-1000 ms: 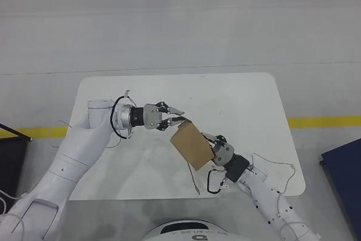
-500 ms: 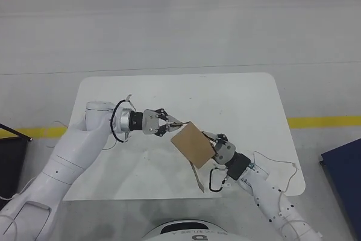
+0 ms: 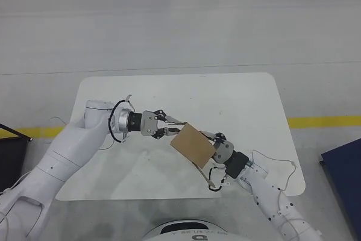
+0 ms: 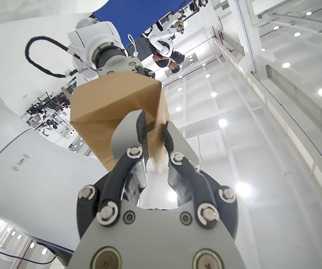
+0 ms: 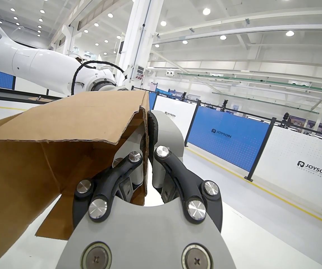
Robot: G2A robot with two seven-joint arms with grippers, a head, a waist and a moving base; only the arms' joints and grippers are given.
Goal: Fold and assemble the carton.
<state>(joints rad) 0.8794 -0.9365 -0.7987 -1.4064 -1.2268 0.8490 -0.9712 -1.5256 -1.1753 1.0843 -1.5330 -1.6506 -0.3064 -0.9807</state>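
**Desk:** Where is your carton sitting?

**Floor:** You are looking at the carton (image 3: 192,146) hanging just below the centre of the top view. It is riding above the white table (image 3: 252,96), slung between your two arms.

**Desk:** And what are the claws doing?

**Floor:** Your left gripper (image 4: 152,124) is pinching a flap at the carton's upper-left corner. Your right gripper (image 5: 147,130) is clamping a side wall at its lower-right end, with a finger pressing on each face of the board.

**Desk:** How is it likely to be handling?

**Floor:** You are probably dealing with thin corrugated board. It is looking light and stiff across the panels, and it should be giving way along the scored creases. The cut edges are looking ragged, so hard squeezing is risking a crush or a tear. You are likely doing best by gripping a single wall close to a corner or crease. A mid-panel grip is more likely to be bowing the board.
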